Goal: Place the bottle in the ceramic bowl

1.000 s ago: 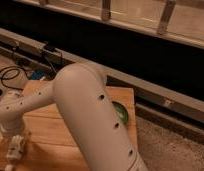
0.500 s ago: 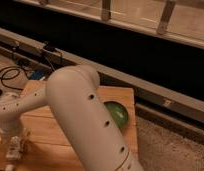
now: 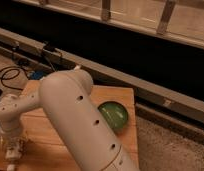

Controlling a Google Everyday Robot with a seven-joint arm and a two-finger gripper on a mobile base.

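Note:
The green ceramic bowl [image 3: 114,115] sits on the wooden table [image 3: 112,95] near its right edge, and my arm's big white link hides its left rim. My gripper [image 3: 13,152] hangs at the far lower left, over the table's front left corner and far from the bowl. A small white oblong shape with darker marks shows at the gripper's tip and looks like the bottle [image 3: 14,149]. I cannot tell whether it is held or lies on the table.
My thick white arm [image 3: 77,120] crosses the middle of the table. Black cables [image 3: 10,75] and a blue object [image 3: 37,75] lie beyond the table's left back corner. A dark wall with metal rails runs behind. A speckled floor lies to the right.
The arm's big link has swung left and uncovered more of the bowl. The gripper has moved down a little.

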